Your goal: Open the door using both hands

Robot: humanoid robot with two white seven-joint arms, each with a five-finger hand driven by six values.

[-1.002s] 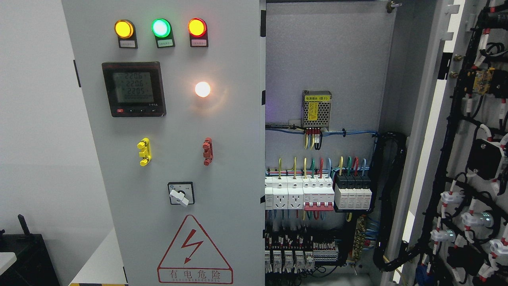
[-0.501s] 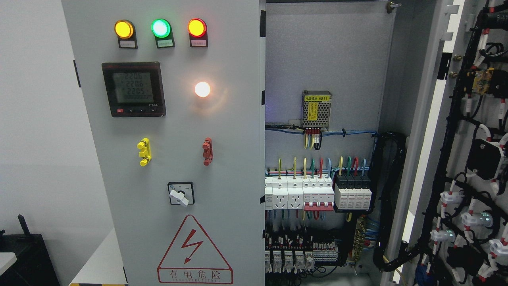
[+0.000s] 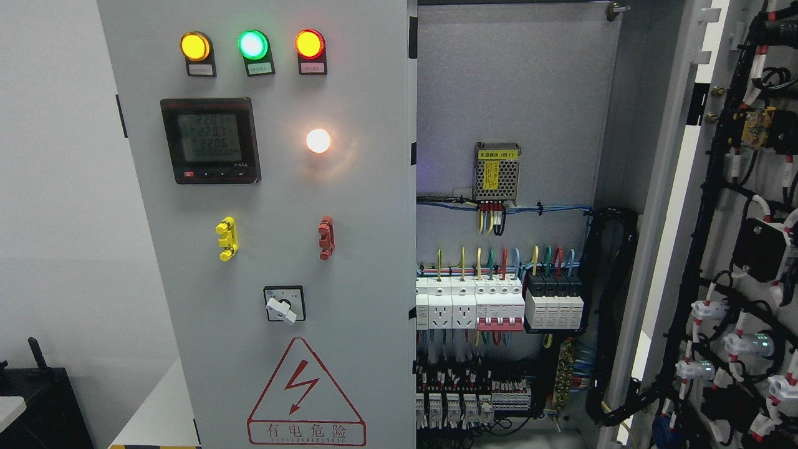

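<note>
i count two cabinet doors — the left door (image 3: 349, 249) shut, the right door (image 3: 735, 249) swung open. along the left door's top edge i see three indicator lamps (image 3: 252, 44), one white lamp (image 3: 318, 141) lower down, one meter (image 3: 210, 140), two handles — one yellow handle (image 3: 226, 238), one red handle (image 3: 326, 237) — one rotary switch (image 3: 283, 304), and one warning triangle (image 3: 305, 393) at its bottom edge.

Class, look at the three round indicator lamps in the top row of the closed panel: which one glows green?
The middle lamp glows green; its left neighbour is amber, its right neighbour orange-red.
</note>
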